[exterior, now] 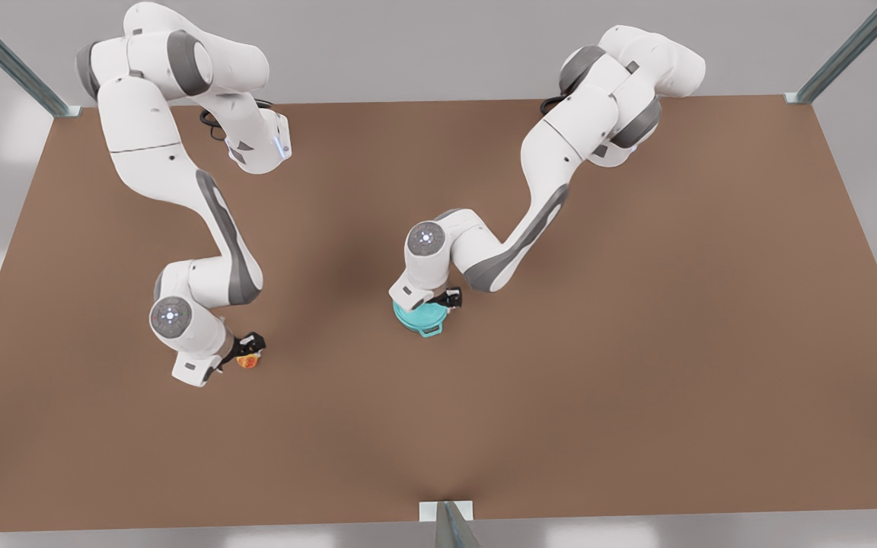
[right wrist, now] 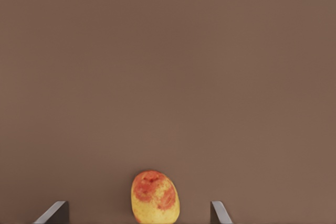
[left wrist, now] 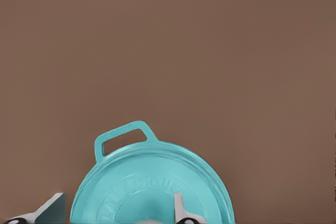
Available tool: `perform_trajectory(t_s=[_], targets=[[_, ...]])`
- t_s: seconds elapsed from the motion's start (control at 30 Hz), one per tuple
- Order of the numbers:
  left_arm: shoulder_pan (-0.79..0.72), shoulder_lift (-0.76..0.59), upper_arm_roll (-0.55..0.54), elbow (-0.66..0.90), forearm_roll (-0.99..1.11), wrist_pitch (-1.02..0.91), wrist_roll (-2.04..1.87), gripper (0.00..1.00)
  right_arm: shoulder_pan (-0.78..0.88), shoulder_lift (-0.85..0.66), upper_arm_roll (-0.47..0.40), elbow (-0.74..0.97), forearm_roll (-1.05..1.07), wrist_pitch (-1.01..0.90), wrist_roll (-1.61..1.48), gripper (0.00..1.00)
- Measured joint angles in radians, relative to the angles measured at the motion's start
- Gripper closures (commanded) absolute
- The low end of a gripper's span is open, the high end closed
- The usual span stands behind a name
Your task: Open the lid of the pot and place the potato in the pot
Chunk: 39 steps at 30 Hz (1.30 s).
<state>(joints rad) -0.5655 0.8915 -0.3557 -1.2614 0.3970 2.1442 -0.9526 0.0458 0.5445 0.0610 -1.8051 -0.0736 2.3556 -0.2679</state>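
I have the left gripper spread wide over the pot lid, which seems to sit on the pot mid-table, ready for the knob, while the right gripper straddles the potato on the front view's left, fingers open, not touching it.

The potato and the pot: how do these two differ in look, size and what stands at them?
The potato is a yellow lump with orange-red patches; the pot is teal with loop handles. The potato is far smaller than the pot. The open right pincer straddles the potato; the open left pincer is at the pot lid, which covers the pot. Both rest on the brown table.
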Motion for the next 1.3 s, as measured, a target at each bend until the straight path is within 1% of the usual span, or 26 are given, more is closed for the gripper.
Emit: perform_trajectory(t_s=[0.23, 0.43, 0.47, 0.5, 0.53, 0.6, 0.63, 0.7, 0.77, 0.83, 0.9, 0.97, 1.07, 1.1, 1.13, 1.17, 1.2, 1.23, 1.3], targets=[[-0.007, -0.003, -0.004, -0.005, 0.002, 0.041, -0.112, 0.00, 0.001, 0.001, 0.002, -0.057, 0.000, 0.044, -0.028, 0.00], [-0.024, -0.008, -0.004, -0.057, 0.004, 0.052, -0.186, 0.00, -0.001, 0.014, 0.002, -0.089, -0.001, 0.084, -0.045, 0.00], [-0.025, -0.008, -0.004, -0.059, 0.004, 0.053, -0.197, 0.14, -0.002, 0.016, 0.002, -0.098, -0.002, 0.092, -0.048, 0.00], [-0.025, -0.010, -0.004, -0.060, 0.004, 0.053, -0.207, 0.37, -0.004, 0.017, 0.001, -0.103, -0.003, 0.100, -0.050, 0.00], [-0.024, -0.012, -0.004, -0.058, 0.004, 0.053, -0.217, 0.49, -0.010, 0.021, 0.001, -0.105, -0.003, 0.107, -0.053, 0.00], [-0.023, -0.020, -0.004, -0.053, 0.003, 0.050, -0.236, 0.60, -0.015, 0.027, 0.000, -0.112, -0.004, 0.121, -0.059, 0.00], [-0.022, -0.022, -0.004, -0.051, 0.003, 0.048, -0.245, 0.68, -0.016, 0.030, 0.000, -0.116, -0.004, 0.128, -0.062, 0.00], [-0.018, -0.024, -0.003, -0.049, 0.006, 0.044, -0.262, 0.69, -0.016, 0.036, 0.000, -0.118, -0.005, 0.138, -0.068, 0.00], [-0.010, -0.025, -0.001, -0.042, 0.008, 0.041, -0.277, 0.69, -0.017, 0.048, 0.000, -0.118, -0.005, 0.151, -0.072, 0.00], [0.020, -0.031, -0.002, 0.016, 0.009, 0.006, -0.280, 0.69, -0.017, 0.057, 0.000, -0.116, -0.005, 0.163, -0.077, 0.00], [0.114, -0.035, 0.000, 0.051, 0.010, -0.044, -0.255, 0.69, -0.020, 0.068, -0.004, -0.114, -0.010, 0.176, -0.081, 0.00], [0.251, -0.020, 0.002, 0.054, 0.010, -0.053, -0.202, 0.69, -0.024, 0.072, -0.005, -0.113, -0.014, 0.185, -0.084, 0.00], [0.370, 0.066, 0.004, 0.050, 0.007, -0.001, -0.124, 0.68, -0.030, 0.079, -0.006, -0.115, -0.024, 0.201, -0.089, 0.00], [0.386, 0.085, 0.005, 0.049, 0.007, 0.015, -0.101, 0.64, -0.030, 0.079, -0.006, -0.116, -0.026, 0.205, -0.090, 0.00], [0.395, 0.096, 0.005, 0.048, 0.005, 0.031, -0.077, 0.03, -0.031, 0.079, -0.006, -0.117, -0.028, 0.209, -0.091, 0.00], [0.404, 0.098, 0.004, 0.048, 0.001, 0.045, -0.054, 0.00, -0.031, 0.079, -0.006, -0.117, -0.030, 0.211, -0.092, 0.00], [0.419, 0.085, -0.002, 0.048, -0.003, 0.052, -0.031, 0.00, -0.032, 0.079, -0.006, -0.117, -0.031, 0.214, -0.094, 0.04], [0.456, 0.044, -0.023, 0.056, -0.017, 0.025, -0.006, 0.00, -0.031, 0.079, -0.006, -0.117, -0.032, 0.216, -0.095, 0.10], [0.683, -0.101, -0.173, 0.077, -0.055, -0.115, 0.069, 0.00, -0.032, 0.079, -0.006, -0.117, -0.033, 0.218, -0.097, 0.20]])
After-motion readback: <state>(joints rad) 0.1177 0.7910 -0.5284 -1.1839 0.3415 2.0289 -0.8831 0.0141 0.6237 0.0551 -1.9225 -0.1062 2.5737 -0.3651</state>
